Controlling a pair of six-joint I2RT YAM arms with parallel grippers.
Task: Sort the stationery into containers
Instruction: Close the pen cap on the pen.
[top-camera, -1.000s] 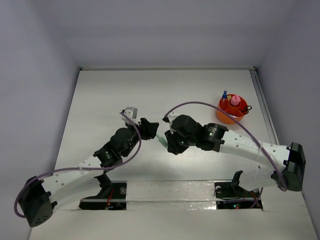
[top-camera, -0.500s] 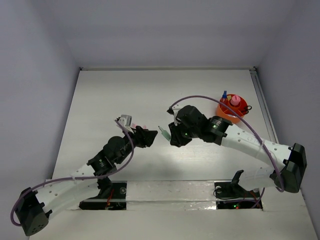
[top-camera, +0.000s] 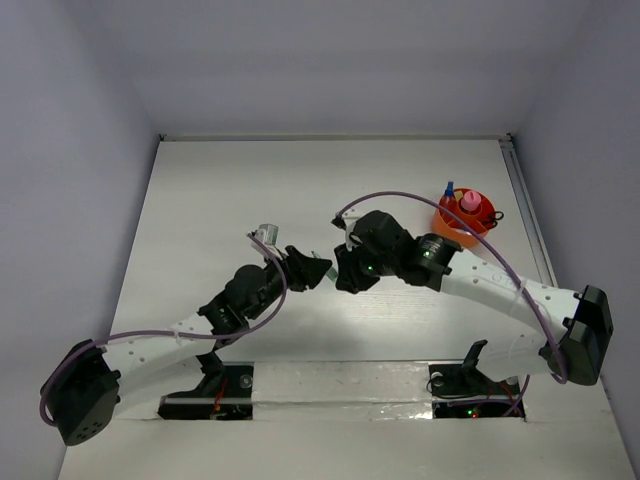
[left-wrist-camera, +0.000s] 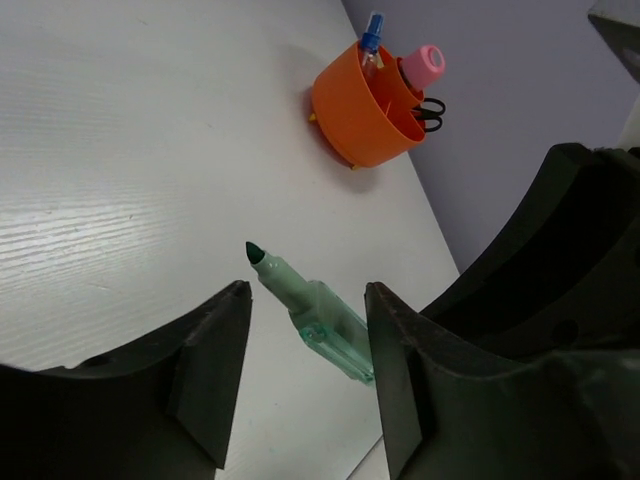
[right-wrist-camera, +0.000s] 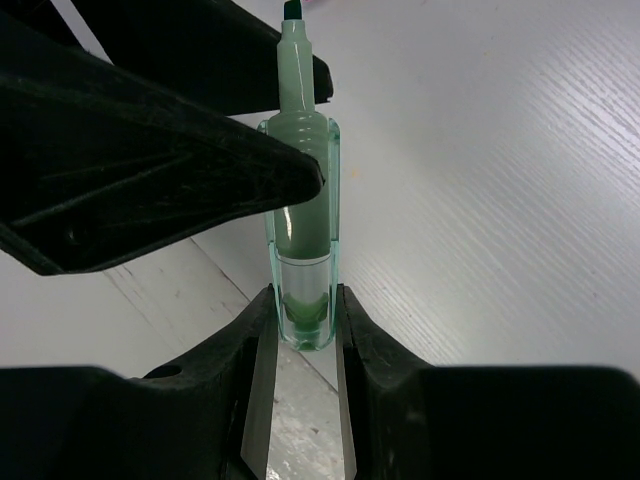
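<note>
- Showing the right gripper (right-wrist-camera: 302, 300) pinched on the butt end of the green marker (right-wrist-camera: 300, 200). Its two fingers (right-wrist-camera: 262, 350) press the clear barrel from either side, and the dark tip points away from the wrist camera.
- Left gripper (left-wrist-camera: 307, 295): its fingers (left-wrist-camera: 215, 370) are a little under half open and closing. In the left wrist view the green marker (left-wrist-camera: 312, 318) lies in the gap between them and touches neither.
- In the right wrist view one finger of the left gripper crosses in front of the marker's barrel. Whether it touches the barrel cannot be told.
- In the top view the left gripper (top-camera: 312, 270) and the right gripper (top-camera: 345, 275) meet tip to tip near the middle of the white table (top-camera: 230, 190). The marker between them is mostly hidden from above.
- Orange bowl (top-camera: 448, 238): stands near the far right of the table, well apart from both grippers.
- In the left wrist view the bowl's wall (left-wrist-camera: 350, 115) encloses an upright blue-capped bottle (left-wrist-camera: 372, 30) and a pink marker (left-wrist-camera: 425, 65). The black handles of the scissors (left-wrist-camera: 432, 110) hang over the rim.
</note>
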